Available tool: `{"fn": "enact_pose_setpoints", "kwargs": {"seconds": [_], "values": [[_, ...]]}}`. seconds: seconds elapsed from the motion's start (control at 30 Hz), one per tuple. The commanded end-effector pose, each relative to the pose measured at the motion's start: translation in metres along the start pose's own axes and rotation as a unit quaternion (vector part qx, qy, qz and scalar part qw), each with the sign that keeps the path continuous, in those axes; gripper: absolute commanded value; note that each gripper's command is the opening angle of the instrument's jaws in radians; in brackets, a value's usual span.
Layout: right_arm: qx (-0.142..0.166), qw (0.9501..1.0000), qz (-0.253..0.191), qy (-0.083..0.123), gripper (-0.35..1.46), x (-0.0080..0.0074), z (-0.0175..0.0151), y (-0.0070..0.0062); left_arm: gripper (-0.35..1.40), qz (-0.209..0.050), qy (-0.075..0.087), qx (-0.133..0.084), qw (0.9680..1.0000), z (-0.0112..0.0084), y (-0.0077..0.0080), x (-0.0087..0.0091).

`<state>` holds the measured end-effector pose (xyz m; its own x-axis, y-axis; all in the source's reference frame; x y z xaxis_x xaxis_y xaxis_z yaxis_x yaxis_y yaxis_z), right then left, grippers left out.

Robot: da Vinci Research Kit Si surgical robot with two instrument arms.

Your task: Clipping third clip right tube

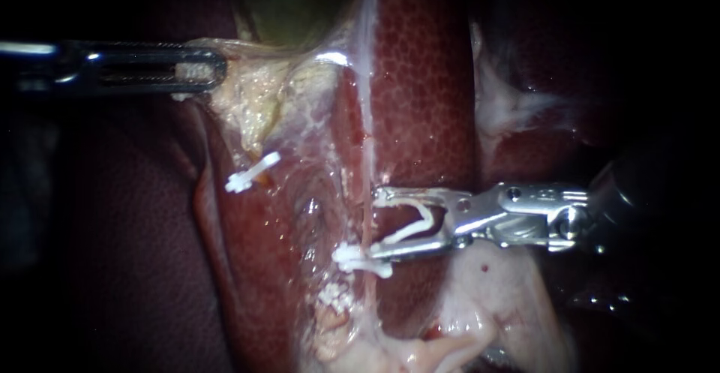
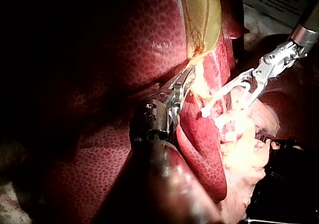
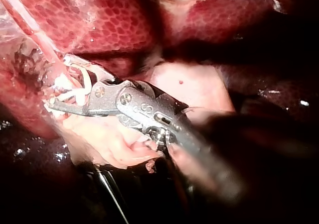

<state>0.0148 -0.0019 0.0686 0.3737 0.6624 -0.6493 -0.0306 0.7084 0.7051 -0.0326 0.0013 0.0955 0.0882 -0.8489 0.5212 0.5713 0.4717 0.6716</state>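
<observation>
Right instrument [image 1: 375, 224]: jaws wide apart, grasping a white clip [image 1: 412, 230] between them.
Right tube [image 1: 367, 155]: thin strand just at the jaw tips.
Left instrument [image 1: 217, 69]: jaws clenched on pale tissue [image 1: 247, 110].
Edges: liver [image 1: 420, 80] close behind.

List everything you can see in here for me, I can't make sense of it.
Liver: one, mottled dark red, behind everything.
Gallbladder: one, yellow-green, top, beside the liver.
Pale tissue: one patch, yellowish white, below the gallbladder.
Tube: one, pinkish white, running down over the liver.
Closed clips: at least three, white; one across the tube, the others left of it.
Open clip: one, white, in the right instrument's jaws, mouth at the tube.
Left instrument: one, dark metal, jaws shut on the pale tissue.
Right instrument: one, silver, jaws holding the open clip.
</observation>
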Motion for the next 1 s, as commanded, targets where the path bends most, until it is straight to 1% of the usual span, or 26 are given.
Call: {"fn": "enact_pose_setpoints", "kwargs": {"seconds": [0.03, 0.17, 0.3, 0.43, 0.53, 0.83, 0.93, 1.0], "values": [[0.001, 1.0, 0.001, 0.0, 0.57, -0.0001, 0.0002, 0.0001, -0.2, 0.0, 0.0, 0.0, 1.0, 0.0, 0.0, 0.0], [0.001, 1.0, 0.009, 0.0, 0.57, -0.0002, 0.0015, 0.0005, -0.2, 0.0, 0.0, 0.0, 1.0, 0.0, 0.0, 0.0], [0.0, 0.9998, 0.019, -0.001, 0.57, 0.0003, 0.0027, 0.0008, -0.2, 0.0, 0.0, 0.0, 1.0, 0.0, 0.0, 0.0], [0.01, 0.9992, 0.037, 0.01, 0.56, 0.0007, 0.0034, 0.0009, -0.2, 0.0, 0.0, 0.0, 1.0, 0.0, 0.0, 0.0], [0.013, 0.9987, 0.046, 0.017, 0.56, 0.0009, 0.0038, 0.001, -0.2, 0.0, 0.0, 0.0, 1.0, 0.0, 0.0, 0.0001], [0.016, 0.9982, 0.055, 0.017, 0.51, 0.0009, 0.004, 0.0013, -0.2, 0.0, 0.0, -0.001, 1.0, 0.0001, -0.0002, 0.0001], [0.016, 0.9979, 0.061, 0.017, 0.47, 0.0008, 0.0039, 0.0014, -0.2, 0.0, 0.0, -0.001, 1.0, 0.0001, -0.0002, 0.0001], [0.016, 0.9975, 0.067, 0.017, 0.4, 0.0007, 0.0038, 0.0014, -0.2, 0.0, 0.0, -0.001, 1.0, 0.0001, -0.0002, 0.0001]]}}
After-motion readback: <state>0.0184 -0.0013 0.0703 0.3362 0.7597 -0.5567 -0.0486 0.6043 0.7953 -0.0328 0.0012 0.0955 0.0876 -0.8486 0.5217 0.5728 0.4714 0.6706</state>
